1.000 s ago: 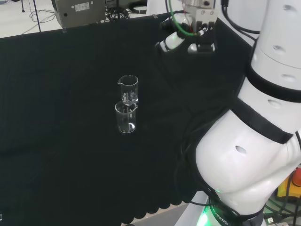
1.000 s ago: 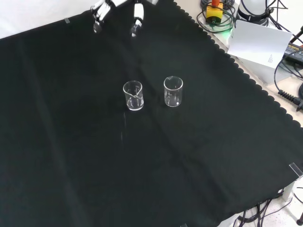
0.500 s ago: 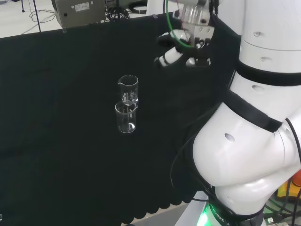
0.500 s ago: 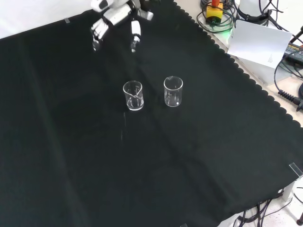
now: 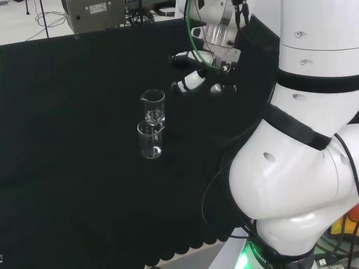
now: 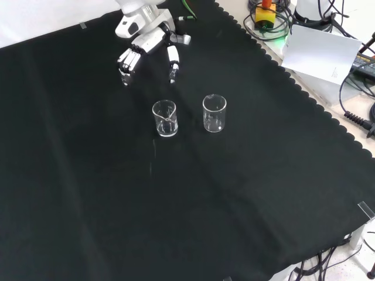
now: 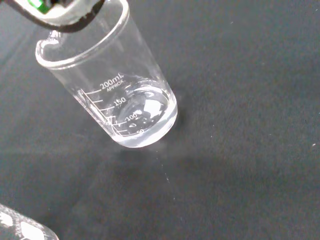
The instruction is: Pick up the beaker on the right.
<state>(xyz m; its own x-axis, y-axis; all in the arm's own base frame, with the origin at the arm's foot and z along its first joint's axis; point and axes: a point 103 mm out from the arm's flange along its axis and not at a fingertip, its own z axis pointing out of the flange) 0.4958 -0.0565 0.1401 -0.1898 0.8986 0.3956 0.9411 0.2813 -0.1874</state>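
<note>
Two clear glass beakers stand on the black cloth. In the front view they stand side by side, the left beaker [image 6: 164,119] and the right beaker [image 6: 214,113]. In the head view the first is the farther beaker [image 5: 152,106] and the second the nearer beaker [image 5: 150,140]. The hand [image 6: 149,44] hangs open above and behind the left beaker, fingers spread and pointing down, holding nothing. In the head view the hand [image 5: 190,83] is to the right of the farther beaker. The wrist view has one graduated beaker [image 7: 117,97] close up, apart from the hand [image 7: 65,12].
The arm's white links [image 5: 303,145] take up the right of the head view. A grey device [image 5: 92,14] stands behind the cloth. In the front view a white card [image 6: 322,55] and cables [image 6: 357,117] lie past the cloth's scalloped right edge [image 6: 304,93].
The hand has come down and toward the beakers: lower in the front view, leftward and lower in the head view. Both beakers stand where they were.
</note>
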